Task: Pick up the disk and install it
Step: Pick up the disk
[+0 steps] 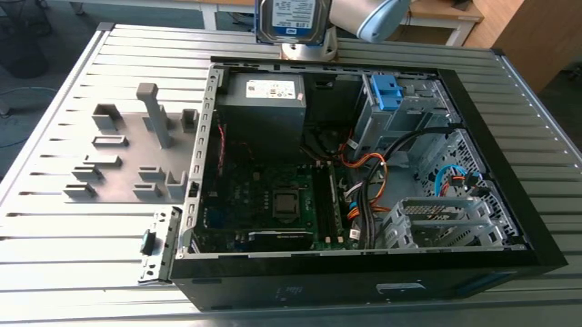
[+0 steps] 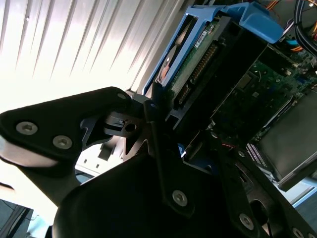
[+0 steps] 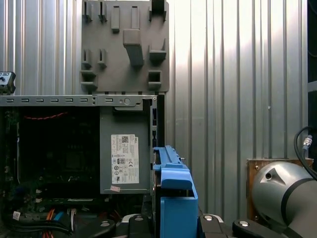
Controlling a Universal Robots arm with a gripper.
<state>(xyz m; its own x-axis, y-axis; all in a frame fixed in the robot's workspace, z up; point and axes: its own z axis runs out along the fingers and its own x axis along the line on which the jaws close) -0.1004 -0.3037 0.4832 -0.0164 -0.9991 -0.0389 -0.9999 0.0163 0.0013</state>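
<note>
Hanging beyond the far edge of the open computer case (image 1: 364, 286) in the exterior view, the disk (image 1: 291, 19) looks mid-carry. The second wrist view shows the gripper (image 2: 163, 119) clamped on its blue bracket. In the first wrist view the disk sits near the power supply (image 3: 124, 148); seating it likely calls for squaring it to a bay.

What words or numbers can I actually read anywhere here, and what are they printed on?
Label on the disk: too blurred to read.
White sticker on the grey metal box: too small to read.
Small sticker on the computer case: unreadable.
Nothing legible overall.
</note>
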